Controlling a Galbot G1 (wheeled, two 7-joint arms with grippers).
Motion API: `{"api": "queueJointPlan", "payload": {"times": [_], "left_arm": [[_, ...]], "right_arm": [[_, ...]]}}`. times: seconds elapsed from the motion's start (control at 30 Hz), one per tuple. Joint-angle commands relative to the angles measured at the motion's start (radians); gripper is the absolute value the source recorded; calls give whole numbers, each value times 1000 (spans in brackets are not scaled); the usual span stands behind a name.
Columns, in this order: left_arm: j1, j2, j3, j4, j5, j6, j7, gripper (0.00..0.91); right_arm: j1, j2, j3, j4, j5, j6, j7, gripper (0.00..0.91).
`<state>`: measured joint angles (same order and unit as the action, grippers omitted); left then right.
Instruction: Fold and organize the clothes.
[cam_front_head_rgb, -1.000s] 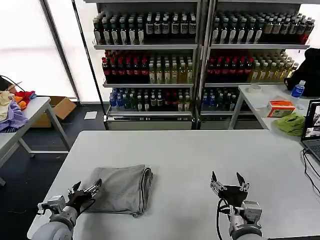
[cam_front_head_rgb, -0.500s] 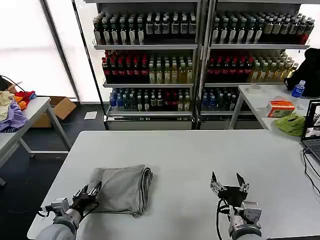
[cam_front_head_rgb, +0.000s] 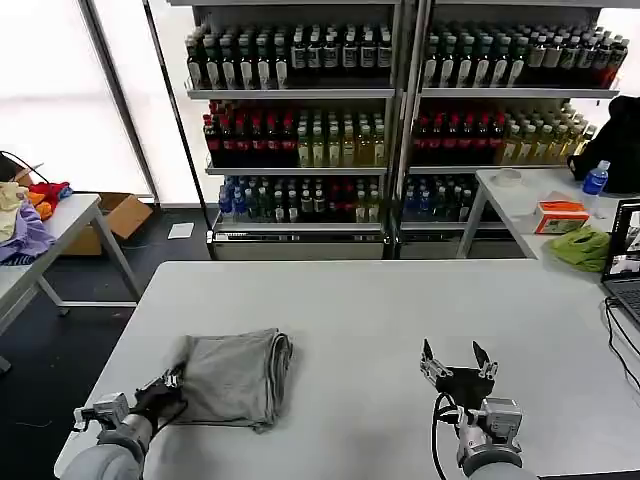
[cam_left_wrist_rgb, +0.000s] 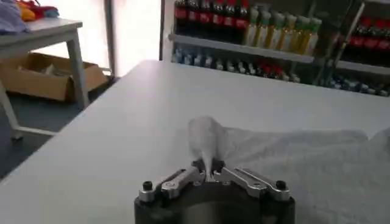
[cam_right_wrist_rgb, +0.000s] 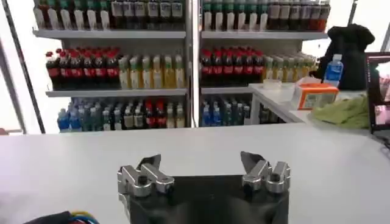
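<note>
A folded grey shirt (cam_front_head_rgb: 235, 376) lies on the white table (cam_front_head_rgb: 400, 310) at its front left. My left gripper (cam_front_head_rgb: 170, 384) is at the shirt's left edge, shut on a pinch of the grey fabric. In the left wrist view the cloth (cam_left_wrist_rgb: 292, 161) rises in a small peak between the closed fingers of the left gripper (cam_left_wrist_rgb: 208, 172). My right gripper (cam_front_head_rgb: 458, 356) stands open above the table's front right, nothing between its fingers; in its own wrist view the right gripper (cam_right_wrist_rgb: 204, 164) has bare table beyond it.
Shelves of bottles (cam_front_head_rgb: 390, 110) stand behind the table. A side table at left holds a coloured garment heap (cam_front_head_rgb: 25, 215). Another table at right carries a lime-green cloth (cam_front_head_rgb: 582, 247), an orange box (cam_front_head_rgb: 562, 215) and a laptop (cam_front_head_rgb: 625, 260).
My left gripper closed on the shirt's left edge and dragged it; the shirt shifted slightly left and bunched narrower. The right gripper stayed put.
</note>
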<state>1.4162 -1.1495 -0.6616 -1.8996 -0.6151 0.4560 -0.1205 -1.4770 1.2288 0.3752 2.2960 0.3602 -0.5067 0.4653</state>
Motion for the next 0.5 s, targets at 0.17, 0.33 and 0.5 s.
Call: {"api": "queueJointPlan", "payload": {"times": [0.17, 0.33, 0.5], "left_arm": [[-36, 278, -351, 54, -44, -14, 3, 0], [-27, 320, -361, 21, -35, -10, 18, 0], [-24, 270, -276, -29, 2, -8, 12, 0]], "right_arm": [[25, -4, -9, -8, 6, -4, -1, 907], [22, -4, -7, -9, 6, -4, -2, 907], [8, -3, 2, 1, 5, -3, -1, 907]]}}
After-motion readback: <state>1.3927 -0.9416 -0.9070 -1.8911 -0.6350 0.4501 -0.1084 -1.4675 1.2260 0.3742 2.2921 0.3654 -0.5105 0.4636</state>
